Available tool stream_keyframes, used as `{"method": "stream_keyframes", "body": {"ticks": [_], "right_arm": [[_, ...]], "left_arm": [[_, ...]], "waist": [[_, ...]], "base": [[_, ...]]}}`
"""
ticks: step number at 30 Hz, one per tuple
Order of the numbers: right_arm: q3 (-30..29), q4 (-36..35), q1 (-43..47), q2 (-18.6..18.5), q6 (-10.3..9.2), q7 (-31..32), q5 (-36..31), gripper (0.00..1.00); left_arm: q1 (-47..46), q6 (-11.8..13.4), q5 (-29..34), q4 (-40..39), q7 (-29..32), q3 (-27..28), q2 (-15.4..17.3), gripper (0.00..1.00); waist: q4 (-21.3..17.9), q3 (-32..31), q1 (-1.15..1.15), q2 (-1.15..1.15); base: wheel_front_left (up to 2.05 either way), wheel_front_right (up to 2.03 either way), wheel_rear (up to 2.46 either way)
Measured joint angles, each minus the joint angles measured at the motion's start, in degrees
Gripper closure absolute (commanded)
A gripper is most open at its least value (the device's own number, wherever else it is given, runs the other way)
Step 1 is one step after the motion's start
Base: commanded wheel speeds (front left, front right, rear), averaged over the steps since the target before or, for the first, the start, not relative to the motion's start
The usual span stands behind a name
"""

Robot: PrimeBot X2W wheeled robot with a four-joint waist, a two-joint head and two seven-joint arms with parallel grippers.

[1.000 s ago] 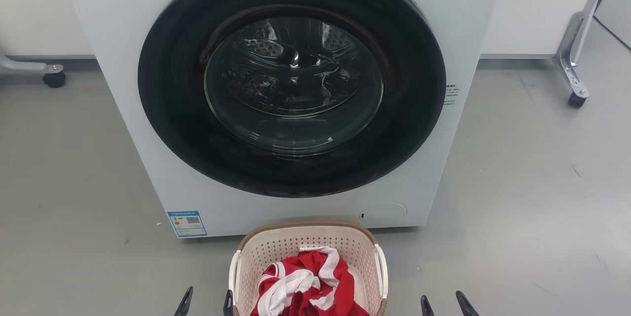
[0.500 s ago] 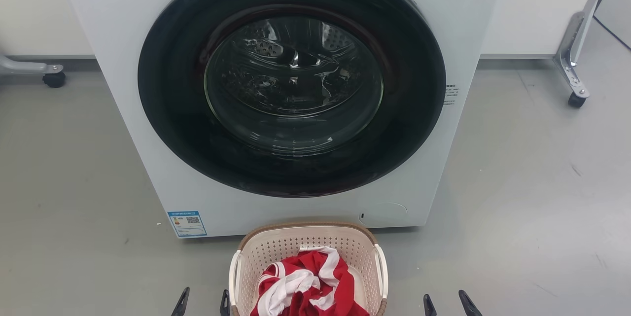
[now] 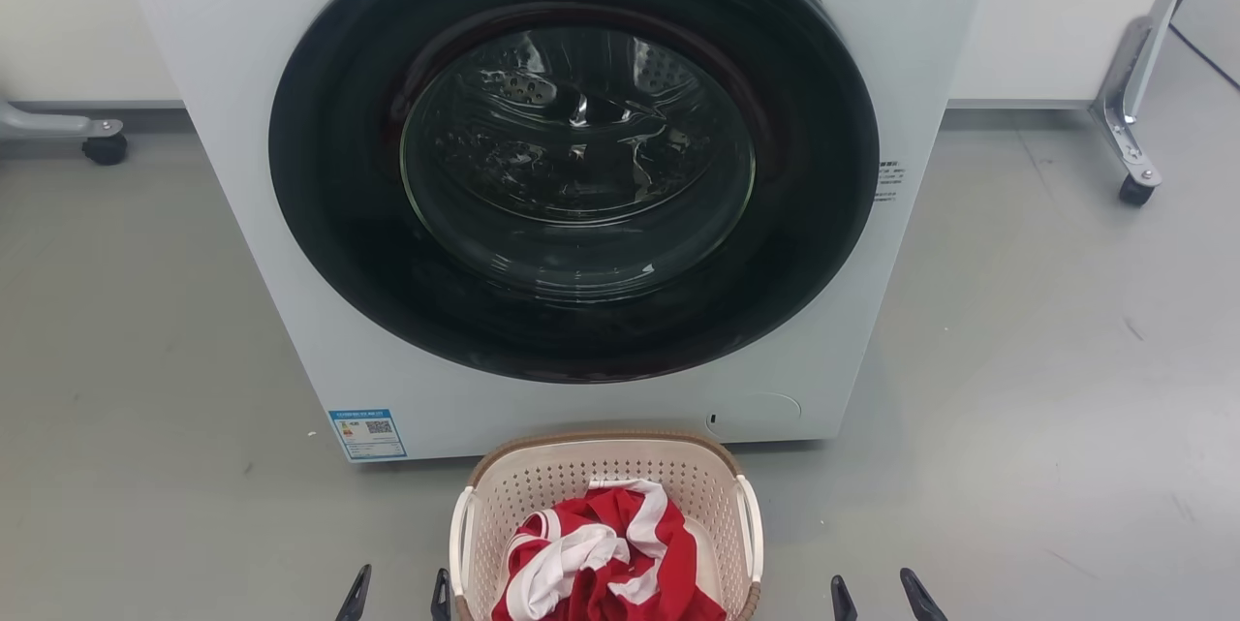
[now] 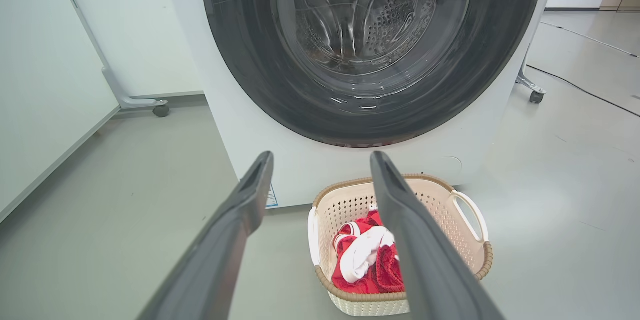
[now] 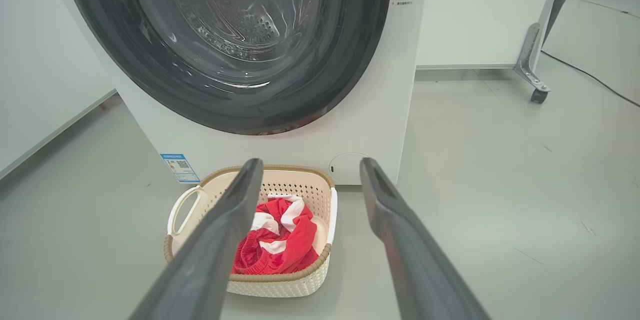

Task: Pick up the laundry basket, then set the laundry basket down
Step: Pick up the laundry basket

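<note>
Head view: the basket [image 3: 542, 490] sits on the floor [image 3: 1017, 408] just before the washer [image 3: 242, 69], holding red-and-white cloth [image 3: 601, 563], between the two grippers. Its white handles face sideways, one toward each arm. The left gripper [image 3: 397, 597], fingers apart and empty, is just beside the left handle [image 3: 458, 543]. The right gripper [image 3: 879, 599], also spread and empty, stands farther from its handle.

Left wrist view: the basket lies ahead, below and right of the fingers.

Right wrist view: the basket lies ahead, below and left. Each arm likely must come inward and down, and the left is nearer.
</note>
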Motion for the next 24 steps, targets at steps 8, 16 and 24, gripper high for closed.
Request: {"method": "stream_keyframes", "body": {"ticks": [8,16,24], "right_arm": [[-0.4,-1.1,0.6,0.1,0.0,0.0,2.9,0.0],[-2.0,-0.2,-5.2,0.1,0.0,0.0,2.8,0.0],[-3.1,2.1,-12.8,0.0,0.64,0.0,2.8,0.0]], "left_arm": [[-0.4,0.0,0.0,0.0,0.0,-0.1,-0.1,0.0],[-5.9,0.0,0.0,1.0,0.0,0.5,-0.2,0.0],[-13.2,-0.6,-0.7,4.3,0.0,2.1,-0.5,0.0]], "waist": [[0.1,2.0,0.0,0.0],[0.0,6.7,0.02,0.0],[-0.3,13.6,0.02,0.0]], "base": [[0.0,0.0,0.0],[0.0,0.0,0.0],[0.0,0.0,0.0]]}}
